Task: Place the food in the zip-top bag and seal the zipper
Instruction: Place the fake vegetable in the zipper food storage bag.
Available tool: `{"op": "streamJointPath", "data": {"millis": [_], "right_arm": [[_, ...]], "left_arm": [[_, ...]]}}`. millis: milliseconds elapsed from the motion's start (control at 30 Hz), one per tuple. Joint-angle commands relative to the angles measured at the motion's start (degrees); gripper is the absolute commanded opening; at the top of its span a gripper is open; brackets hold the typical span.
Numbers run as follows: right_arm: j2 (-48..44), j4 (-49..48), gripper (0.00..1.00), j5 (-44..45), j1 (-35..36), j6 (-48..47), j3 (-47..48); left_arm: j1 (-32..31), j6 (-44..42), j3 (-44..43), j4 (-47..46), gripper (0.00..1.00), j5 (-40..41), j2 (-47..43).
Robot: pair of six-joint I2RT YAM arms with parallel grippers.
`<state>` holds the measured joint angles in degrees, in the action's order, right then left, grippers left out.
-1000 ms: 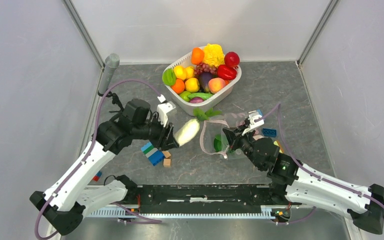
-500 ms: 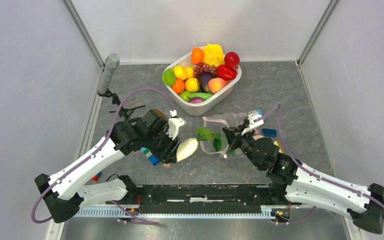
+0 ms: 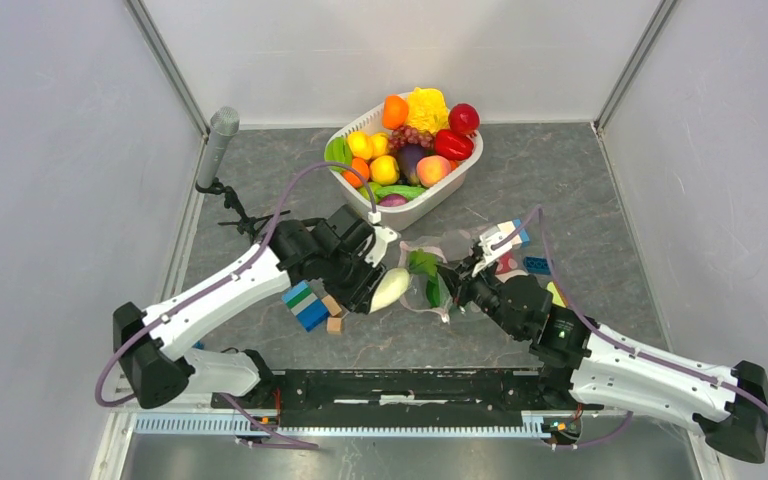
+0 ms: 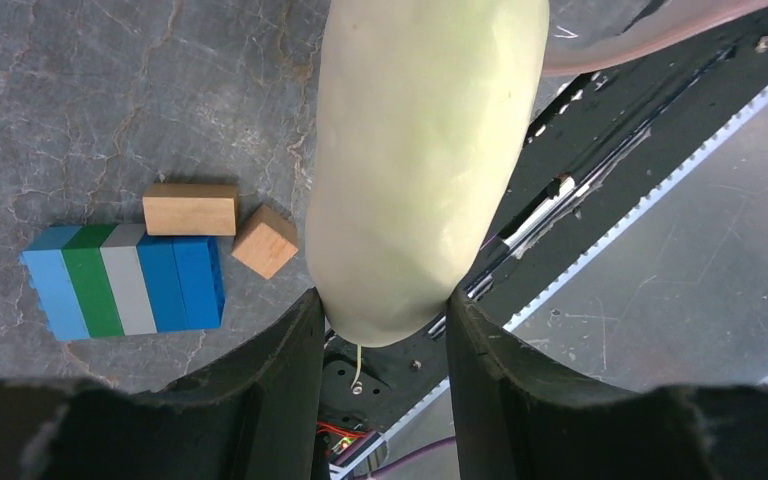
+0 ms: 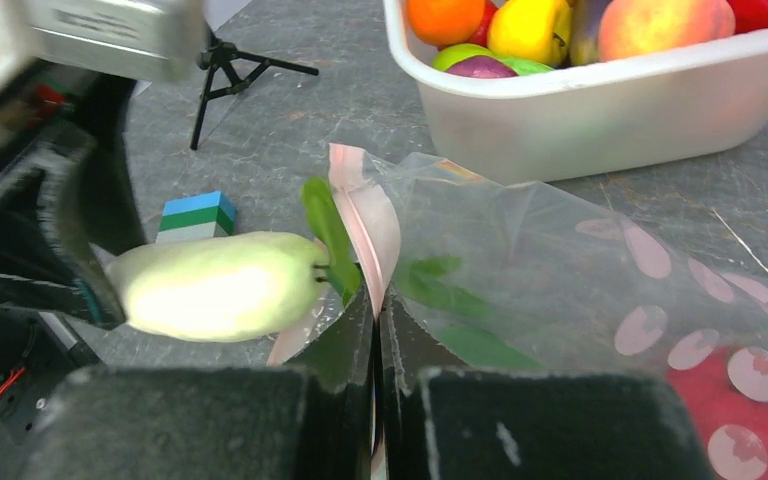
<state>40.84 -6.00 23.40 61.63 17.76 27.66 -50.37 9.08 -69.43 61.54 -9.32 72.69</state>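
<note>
My left gripper [image 3: 372,293] is shut on the root end of a pale white-green toy radish [image 3: 391,286], which fills the left wrist view [image 4: 420,160]. Its green leaves [image 3: 423,264] reach into the mouth of the clear zip-top bag [image 3: 470,262]. My right gripper [image 3: 457,290] is shut on the bag's pale pink zipper strip [image 5: 365,215] and holds the mouth up. The radish [image 5: 215,285] lies just left of the strip, its leaves [image 5: 440,275] showing through the plastic. A red item [image 5: 735,400] shows inside the bag.
A white basket [image 3: 420,205] heaped with toy fruits and vegetables stands behind the bag. Blue, green and tan blocks [image 3: 305,305] lie below my left gripper; more blocks [image 3: 537,265] lie right of the bag. A microphone on a small tripod [image 3: 222,140] stands at the far left.
My left arm has lowered the radish at the bag's mouth; its leaves now enter the bag. My right gripper has kept its hold on the zipper strip.
</note>
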Motion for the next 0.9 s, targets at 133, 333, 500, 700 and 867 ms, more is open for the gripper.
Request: {"op": "streamJointPath", "data": {"millis": [133,333,500,700,867], "right_arm": [[1.6,-2.4,0.06,-1.8,2.1,-4.0,4.0],[2.8,-2.6,0.05,-4.2,3.5,-5.4,4.6],[3.7,-2.6,0.05,-7.2,4.4,-5.1,4.7],[4.0,-2.6,0.05,-7.4,4.7,-4.6,4.0],[2.2,-5.5,0.05,-6.4,4.8,-2.5,1.1]], "left_arm": [[-2.6,2.4,-3.8,0.2,0.03,5.2,6.1],[-3.2,3.5,-6.3,-2.0,0.04,5.6,7.1],[-3.8,2.7,-8.8,-2.2,0.05,4.3,10.2],[-4.3,2.7,-11.2,-3.1,0.1,3.6,12.3],[-4.8,4.7,-10.3,-10.5,0.21,-0.4,11.5]]}}
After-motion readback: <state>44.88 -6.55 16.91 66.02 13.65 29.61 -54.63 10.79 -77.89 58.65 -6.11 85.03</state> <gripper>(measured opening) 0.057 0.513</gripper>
